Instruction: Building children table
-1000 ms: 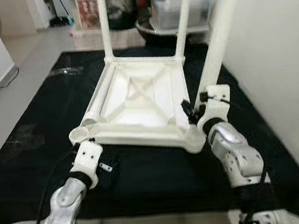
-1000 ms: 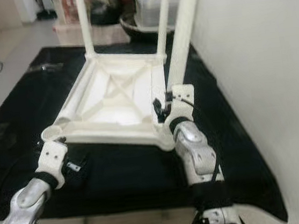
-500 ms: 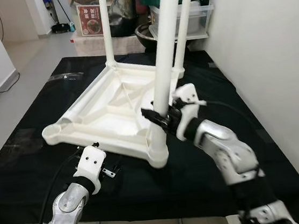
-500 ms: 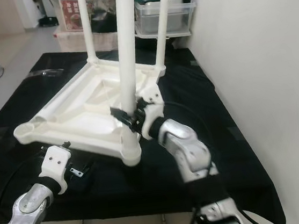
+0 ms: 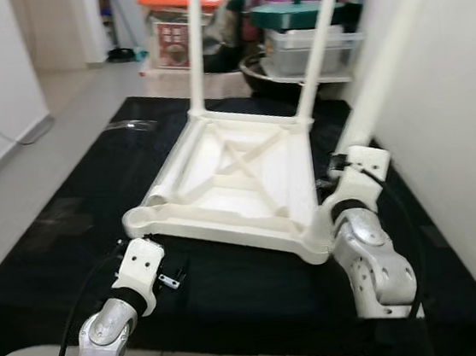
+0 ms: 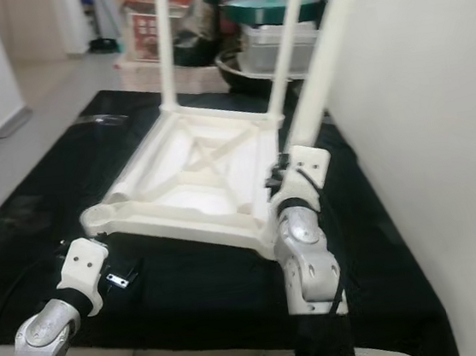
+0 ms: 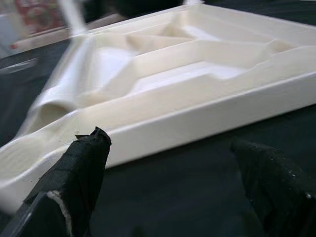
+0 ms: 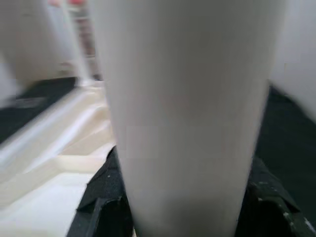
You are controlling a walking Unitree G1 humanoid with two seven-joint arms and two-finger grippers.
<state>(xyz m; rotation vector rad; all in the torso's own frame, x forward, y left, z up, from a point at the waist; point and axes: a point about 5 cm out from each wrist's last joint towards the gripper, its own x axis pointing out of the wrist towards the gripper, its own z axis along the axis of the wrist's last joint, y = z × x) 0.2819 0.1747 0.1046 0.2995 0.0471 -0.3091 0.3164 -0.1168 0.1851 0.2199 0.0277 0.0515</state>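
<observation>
Left tool (image 5: 173, 275) released, fingers apart, just short of near rim. Inverted white plastic tabletop (image 5: 238, 178) flat on black surface (image 5: 71, 223); ribbed underside, two far legs (image 5: 192, 50) upright, near-left socket (image 5: 137, 217) empty. Right tool (image 5: 338, 169) clamped on third leg (image 5: 377, 76), tilted in near-right corner. Likely light, stiff, smooth; grip low near socket.

White walls (image 5: 459, 75) flank a pale floor (image 5: 15, 186) under a black mat (image 5: 250, 280); storage bins (image 5: 305, 46) behind.

One upturned tabletop (image 5: 238, 178), three white legs (image 5: 383, 70), two arms (image 5: 369, 253).
</observation>
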